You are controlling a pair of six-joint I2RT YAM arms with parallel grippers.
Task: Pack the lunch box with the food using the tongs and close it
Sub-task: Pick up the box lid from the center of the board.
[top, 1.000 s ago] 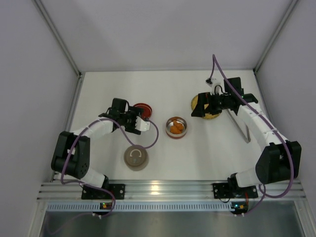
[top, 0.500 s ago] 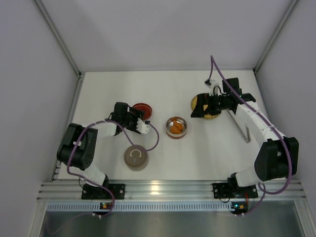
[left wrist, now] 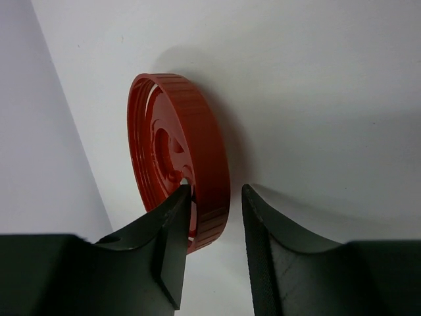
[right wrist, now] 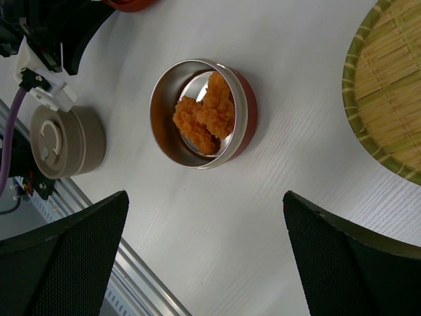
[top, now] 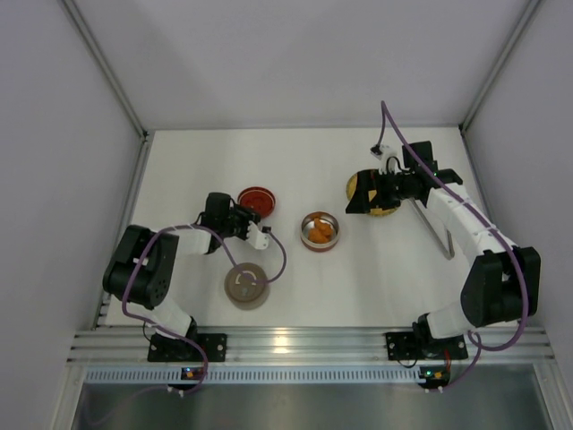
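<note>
The lunch box, a round steel tin with a red outside, stands open at mid-table with orange food chunks inside. Its red screw lid lies to the left of it. My left gripper straddles the lid's near rim. One finger is inside the rim, the other outside with a gap to it, so the jaws are open and narrow. My right gripper hangs wide open and empty over the table beside a bamboo plate. The silver tongs lie on the table, partly under the right arm.
A grey lidded tin stands near the front, just below the left gripper. The right gripper covers most of the bamboo plate. White walls close in the table on three sides, and an aluminium rail runs along the near edge.
My left gripper's jaws have narrowed around the red lid's rim, and the left arm has drawn slightly back toward the near left. The right arm has barely moved.
</note>
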